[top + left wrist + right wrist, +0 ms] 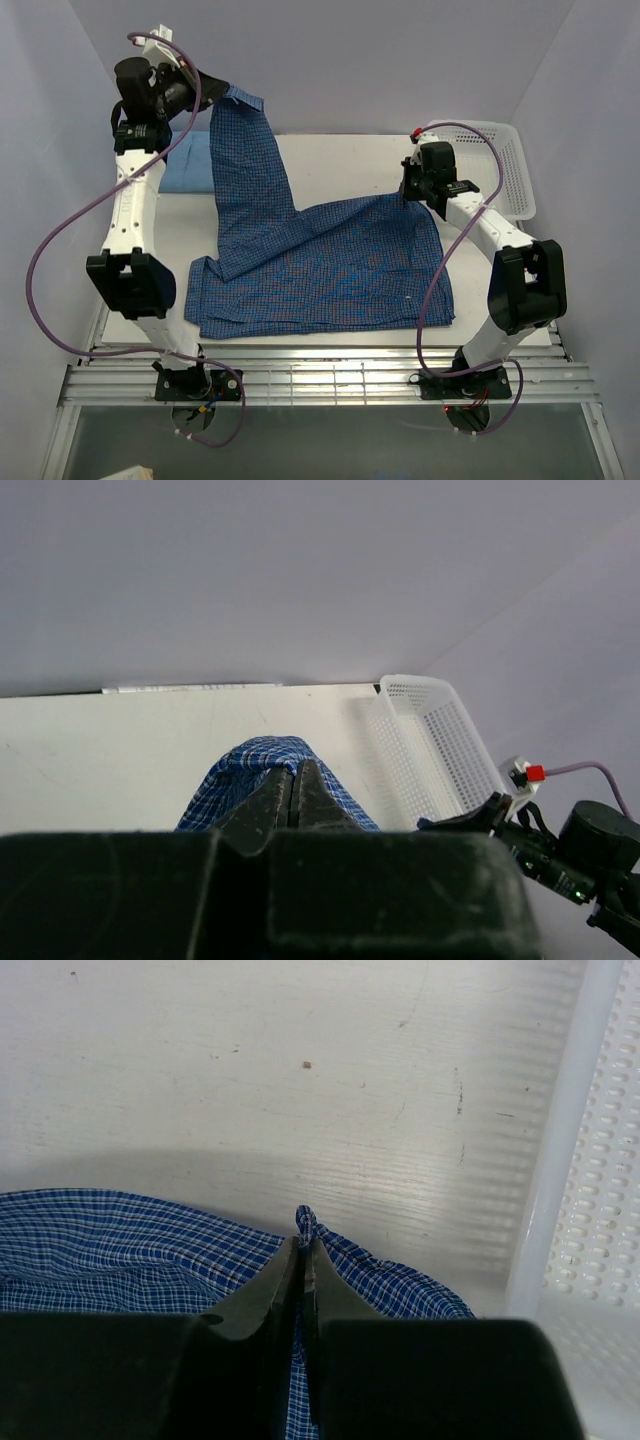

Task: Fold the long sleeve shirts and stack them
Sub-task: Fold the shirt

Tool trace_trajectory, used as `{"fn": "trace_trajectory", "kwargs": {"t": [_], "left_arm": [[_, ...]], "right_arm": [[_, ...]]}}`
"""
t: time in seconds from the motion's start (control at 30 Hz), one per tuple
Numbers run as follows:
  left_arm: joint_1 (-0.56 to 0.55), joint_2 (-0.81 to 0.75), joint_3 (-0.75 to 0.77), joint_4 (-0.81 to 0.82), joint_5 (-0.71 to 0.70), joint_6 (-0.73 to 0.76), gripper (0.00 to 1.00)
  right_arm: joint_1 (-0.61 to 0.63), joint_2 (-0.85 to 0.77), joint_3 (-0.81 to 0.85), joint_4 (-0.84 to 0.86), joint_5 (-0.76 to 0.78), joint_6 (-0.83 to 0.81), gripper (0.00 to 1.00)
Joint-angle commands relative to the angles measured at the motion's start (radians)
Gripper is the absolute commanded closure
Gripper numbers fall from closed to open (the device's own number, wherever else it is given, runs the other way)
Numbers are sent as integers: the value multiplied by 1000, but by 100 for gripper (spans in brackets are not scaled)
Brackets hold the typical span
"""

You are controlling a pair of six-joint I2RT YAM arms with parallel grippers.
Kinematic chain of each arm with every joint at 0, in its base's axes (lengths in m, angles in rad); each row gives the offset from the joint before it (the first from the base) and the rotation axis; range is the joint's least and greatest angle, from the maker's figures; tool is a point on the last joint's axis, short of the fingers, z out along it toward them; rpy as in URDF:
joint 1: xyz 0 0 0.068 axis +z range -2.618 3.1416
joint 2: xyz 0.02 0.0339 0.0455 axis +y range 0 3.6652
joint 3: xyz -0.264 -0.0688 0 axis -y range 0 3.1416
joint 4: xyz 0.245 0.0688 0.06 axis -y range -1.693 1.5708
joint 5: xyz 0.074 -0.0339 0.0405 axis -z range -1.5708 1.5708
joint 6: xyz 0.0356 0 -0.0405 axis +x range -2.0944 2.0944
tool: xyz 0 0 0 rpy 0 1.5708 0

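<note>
While the left gripper [293, 778] holds one end of the dark blue checked shirt [330, 265] pinched aloft at 11 o'clock, the right gripper [302, 1248] is clamped on its edge at 2 o'clock; its body lies spread on the table [340, 160], the light blue shirt [188, 162] at 10 o'clock.
</note>
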Motion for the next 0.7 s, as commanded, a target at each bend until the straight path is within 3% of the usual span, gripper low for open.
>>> {"fn": "trace_trajectory", "kwargs": {"t": [0.0,0.17,0.27,0.53,0.67], "left_arm": [[49,146,167,-11,122,18,100],[52,298,414,9,233,-13,100],[52,355,477,67,286,-50,100],[52,432,528,314,369,-182,100],[52,432,500,324,409,-203,100]], "right_arm": [[-3,1,24,50,-7,-12,92],[-5,15,46,65,-5,-14,92],[-5,18,56,82,9,-12,92],[-5,42,95,88,44,12,92],[-3,48,89,87,27,9,92]]}}
